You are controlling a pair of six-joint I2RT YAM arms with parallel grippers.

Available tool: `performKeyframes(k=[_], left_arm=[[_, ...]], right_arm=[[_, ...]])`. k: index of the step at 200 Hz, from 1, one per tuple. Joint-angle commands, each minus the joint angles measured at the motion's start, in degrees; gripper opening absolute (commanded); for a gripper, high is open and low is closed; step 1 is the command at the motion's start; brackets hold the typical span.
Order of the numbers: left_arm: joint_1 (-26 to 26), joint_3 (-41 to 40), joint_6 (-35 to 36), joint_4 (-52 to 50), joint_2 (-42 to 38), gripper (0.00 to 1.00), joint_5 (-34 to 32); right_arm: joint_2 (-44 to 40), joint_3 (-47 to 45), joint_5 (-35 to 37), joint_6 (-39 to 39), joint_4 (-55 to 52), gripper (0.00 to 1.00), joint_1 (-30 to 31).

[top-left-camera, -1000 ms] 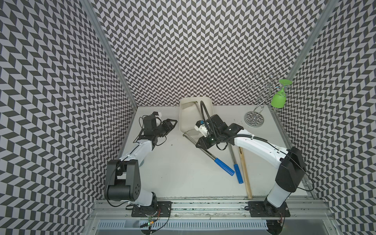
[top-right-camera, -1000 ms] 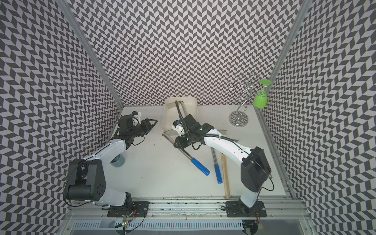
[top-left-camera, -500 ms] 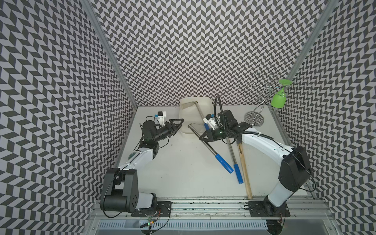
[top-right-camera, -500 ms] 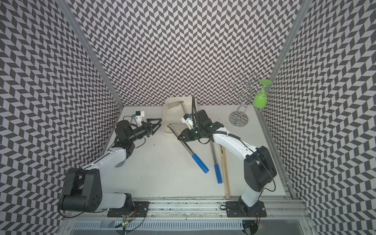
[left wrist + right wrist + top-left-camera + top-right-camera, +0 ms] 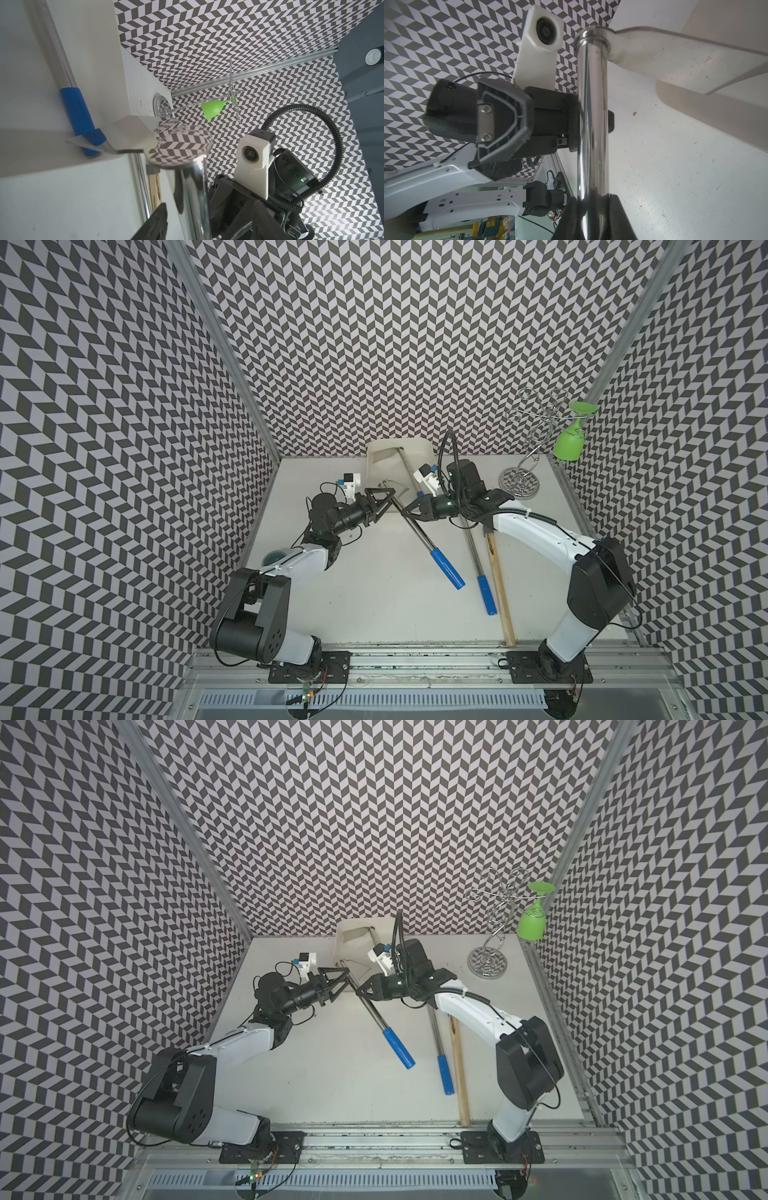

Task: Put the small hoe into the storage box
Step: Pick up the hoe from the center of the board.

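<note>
The small hoe [image 5: 417, 531], probably rigid and head-heavy, its polished shaft slick and best pinched near the blade, slants from the near edge of the storage box [image 5: 422, 454] across the table [image 5: 365, 593], right gripper [image 5: 401, 510] clamped on its shaft, left gripper [image 5: 390, 498] spread alongside, blade faint but mostly visible in both top views.

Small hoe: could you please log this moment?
small hoe: head at storage box | right gripper: jaws shut on shaft | left gripper: jaws open

Three walls [image 5: 415, 344] papered in a black-and-white chevron pattern enclose my white tabletop [image 5: 374, 593]; aluminium posts [image 5: 221, 344] mark the rear corners, and a metal rail [image 5: 415, 649] runs along the near edge. Lighting is even and diffuse.
</note>
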Motion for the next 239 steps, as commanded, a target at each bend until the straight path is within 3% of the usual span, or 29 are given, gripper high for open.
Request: performKeyframes(k=[1,73,105,181,239], left_arm=[[-0.2,-0.9,-4.2,9.5,1.8,0.62,-1.0],[0.0,-4.6,-16.5,38.9,9.4,0.54,-0.9],[0.1,-4.7,-14.5,37.6,9.8,0.55,-0.3],[0.2,-0.3,-14.0,36.8,12.6,0.46,-1.3],[-1.1,3.5,-14.0,36.5,14.3,0.45,-1.2]], right_arm=[[-0.7,-0.9,-4.8,2.6,9.5,0.00,-0.2],[-1.9,-10.9,-16.4,20.5,33.4,0.00,-3.5],[-1.7,-15.0,-19.6,30.7,46.7,0.00,-4.0],[0.5,-17.5,-22.2,40.5,58.4,0.00,-3.9],[2.8,-17.3,-23.4,43.6,60.2,0.00,-3.2]])
